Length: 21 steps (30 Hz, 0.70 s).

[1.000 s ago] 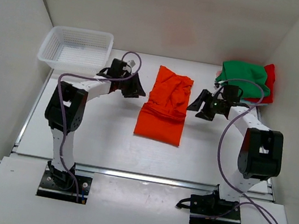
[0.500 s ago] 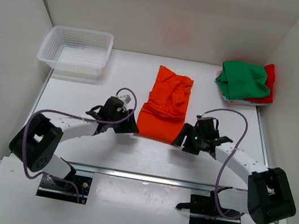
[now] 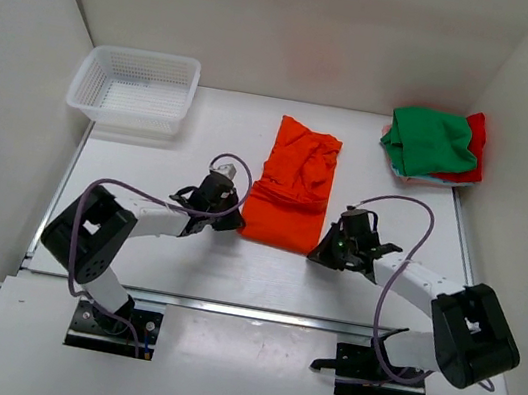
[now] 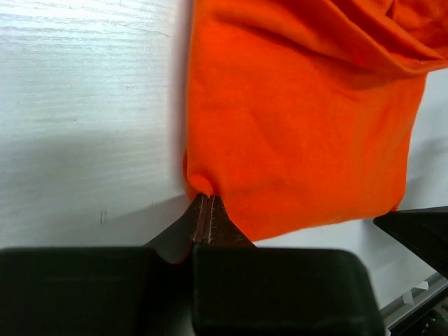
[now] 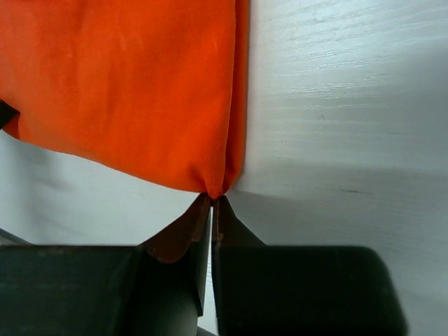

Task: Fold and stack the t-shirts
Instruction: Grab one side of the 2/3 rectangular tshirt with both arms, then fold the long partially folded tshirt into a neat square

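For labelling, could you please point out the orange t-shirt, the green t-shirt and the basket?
orange t-shirt (image 3: 291, 187): top view, its middle
green t-shirt (image 3: 431, 139): top view, its middle
basket (image 3: 125, 120): top view, near wall

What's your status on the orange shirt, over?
Left claw shut on near left corner of orange t-shirt. Right claw shut on near right corner. Shirt lying flat. Basket, green t-shirt, red t-shirt well apart.

White mesh basket (image 3: 128, 116) at the table's (image 3: 261, 273) far-left corner; upright, open side up.
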Motion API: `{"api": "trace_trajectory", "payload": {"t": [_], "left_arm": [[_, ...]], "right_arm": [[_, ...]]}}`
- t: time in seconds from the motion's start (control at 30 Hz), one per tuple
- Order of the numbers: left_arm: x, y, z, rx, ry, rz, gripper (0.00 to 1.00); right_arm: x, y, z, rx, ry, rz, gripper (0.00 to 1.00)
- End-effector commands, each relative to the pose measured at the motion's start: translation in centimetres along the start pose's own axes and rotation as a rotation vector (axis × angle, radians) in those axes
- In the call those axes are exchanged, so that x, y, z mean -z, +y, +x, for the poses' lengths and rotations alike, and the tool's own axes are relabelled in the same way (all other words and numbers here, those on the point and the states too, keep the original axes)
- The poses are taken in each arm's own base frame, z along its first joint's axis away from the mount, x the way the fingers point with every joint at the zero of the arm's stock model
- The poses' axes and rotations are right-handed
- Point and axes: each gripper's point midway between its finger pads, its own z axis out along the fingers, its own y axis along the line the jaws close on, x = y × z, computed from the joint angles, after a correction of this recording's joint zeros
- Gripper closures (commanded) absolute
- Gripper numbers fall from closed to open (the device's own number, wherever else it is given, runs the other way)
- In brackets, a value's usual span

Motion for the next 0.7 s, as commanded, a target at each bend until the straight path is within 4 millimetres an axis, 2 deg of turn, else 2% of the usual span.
{"api": "trace_trajectory", "payload": {"t": [0.0, 0.13, 0.2, 0.27, 0.3, 0.4, 0.5, 0.57, 0.67], "left_arm": [[2.4, -2.1, -2.2, -0.025, -0.078, 0.039, 1.0], [5.3, -2.1, 0.5, -0.038, -0.032, 0.094, 1.0], [7.5, -2.3, 2.3, -0.066, -0.017, 0.099, 1.0], [9.2, -3.2, 3.3, -0.072, -0.016, 0.134, 1.0], [10.0, -3.8, 3.5, -0.055, -0.012, 0.169, 1.0], [11.3, -4.3, 5.4, -0.033, 0.056, 0.23, 1.0], [11.8, -3.7, 6.7, -0.04, 0.087, 0.229, 1.0], [11.6, -2.4, 7.5, -0.028, 0.101, 0.211, 1.0], [11.4, -1.5, 6.5, 0.023, 0.065, 0.199, 1.0]], "right_arm": [[2.0, 1.1, -2.2, 0.057, -0.092, -0.002, 1.0], [3.6, 0.3, 0.0, 0.095, -0.033, -0.005, 1.0], [4.9, 1.3, 1.2, 0.146, -0.031, -0.03, 1.0], [6.0, 1.5, 2.4, 0.157, -0.02, -0.041, 1.0], [6.6, 2.2, 2.6, 0.16, -0.03, -0.071, 1.0], [7.9, 2.9, 4.1, 0.155, 0.003, -0.123, 1.0], [8.7, 3.3, 5.4, 0.176, 0.031, -0.147, 1.0], [9.0, 3.4, 5.9, 0.177, 0.049, -0.161, 1.0], [8.8, 3.4, 5.3, 0.186, 0.062, -0.179, 1.0]]}}
